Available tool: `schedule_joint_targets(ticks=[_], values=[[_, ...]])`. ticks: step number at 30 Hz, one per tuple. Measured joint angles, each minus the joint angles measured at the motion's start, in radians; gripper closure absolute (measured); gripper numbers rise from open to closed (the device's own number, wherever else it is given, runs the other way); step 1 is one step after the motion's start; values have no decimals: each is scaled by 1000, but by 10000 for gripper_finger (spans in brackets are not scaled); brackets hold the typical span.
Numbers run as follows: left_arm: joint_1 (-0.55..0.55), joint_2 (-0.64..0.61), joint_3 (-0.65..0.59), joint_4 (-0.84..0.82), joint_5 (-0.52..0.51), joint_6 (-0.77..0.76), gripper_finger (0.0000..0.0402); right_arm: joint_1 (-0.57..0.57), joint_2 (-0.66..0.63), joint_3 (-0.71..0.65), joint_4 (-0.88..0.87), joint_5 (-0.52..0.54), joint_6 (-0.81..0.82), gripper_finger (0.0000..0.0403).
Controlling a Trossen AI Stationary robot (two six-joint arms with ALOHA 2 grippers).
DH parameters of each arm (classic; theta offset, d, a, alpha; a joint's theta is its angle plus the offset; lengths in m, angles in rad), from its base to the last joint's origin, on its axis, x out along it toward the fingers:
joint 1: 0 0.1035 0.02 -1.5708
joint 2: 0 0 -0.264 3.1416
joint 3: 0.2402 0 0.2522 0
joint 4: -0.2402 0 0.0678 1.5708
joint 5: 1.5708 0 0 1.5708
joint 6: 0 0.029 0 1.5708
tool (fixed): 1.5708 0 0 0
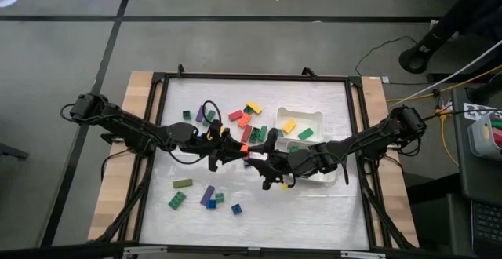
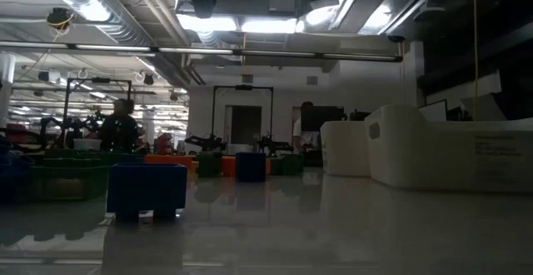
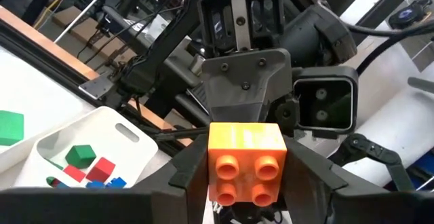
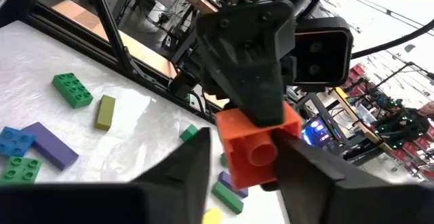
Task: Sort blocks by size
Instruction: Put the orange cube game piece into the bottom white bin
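An orange cube block (image 1: 245, 148) hangs over the middle of the table, with both grippers on it. My left gripper (image 1: 235, 144) reaches in from the table's left and my right gripper (image 1: 256, 154) from the right, tip to tip. In the left wrist view the orange block (image 3: 245, 161) shows its four studs. In the right wrist view the orange block (image 4: 258, 146) shows its hollow underside. Several other blocks lie loose on the white table top (image 1: 314, 212): green (image 1: 176, 200), purple (image 1: 208, 194), olive (image 1: 183, 184), red (image 1: 235, 115), yellow (image 1: 252, 107). Neither gripper's fingers show in the low view. My left gripper pinches the orange block between its two fingers by two opposite side faces (image 3: 213, 168). The fingers come about level from the table's left. The studs face back toward its wrist, and the block is clear of the table. My right gripper pinches the same block by its other pair of side faces (image 4: 227, 155), one finger on each. It comes about level from the table's right, turned a quarter round against the left gripper. The hollow underside (image 4: 262, 153) faces its wrist.
A white tray (image 1: 314, 114) at the right holds yellow and green blocks. A second tray (image 1: 329, 176) lies partly under the right arm. The low view shows a blue block (image 2: 146, 190) up close and the trays (image 2: 433, 154) at the right. People show in the room behind.
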State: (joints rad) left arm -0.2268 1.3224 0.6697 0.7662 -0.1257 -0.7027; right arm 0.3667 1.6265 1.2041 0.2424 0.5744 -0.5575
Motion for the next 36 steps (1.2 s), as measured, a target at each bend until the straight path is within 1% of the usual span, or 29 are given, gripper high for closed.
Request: schedule_joint_targets(ticks=[3, 4, 7, 10, 14, 17, 21, 24, 27, 29, 31, 34, 36], values=[[0, 0, 0, -4, 5, 13, 263, -1, -1, 0, -8, -3, -6, 310], [0, 0, 0, -5, 8, 22, 263, 0, -1, 0, -10, -4, -9, 316], [0, 0, 0, -5, 17, 48, 257, 1, -1, 0, -21, -8, -11, 316], [0, 3, 0, -18, 22, 63, 240, 13, -2, 2, -59, -2, 14, 316], [1, 3, 0, -90, 23, 64, 215, 34, -5, 2, -151, 24, 76, 306], [6, 0, 0, -158, 27, 93, 203, 55, -17, 1, -253, 58, 120, 304], [6, 0, 1, -215, 27, 145, 199, 87, -41, 0, -448, 119, 224, 314], [7, 0, 1, -233, 24, 184, 199, 109, -59, 0, -623, 129, 354, 310], [7, 0, 1, -235, 21, 186, 199, 131, -72, 0, -813, 119, 518, 301], [7, 0, 1, -239, 21, 188, 199, 144, -78, 0, -940, 108, 625, 299], [7, 0, 1, -242, 21, 187, 199, 153, -81, 0, -1060, 73, 711, 299], [7, 0, 1, -245, 18, 188, 199, 152, -81, -2, -1188, -43, 793, 297], [7, 8, 1, -250, 9, 188, 199, 148, -77, -2, -1217, -128, 835, 293]])
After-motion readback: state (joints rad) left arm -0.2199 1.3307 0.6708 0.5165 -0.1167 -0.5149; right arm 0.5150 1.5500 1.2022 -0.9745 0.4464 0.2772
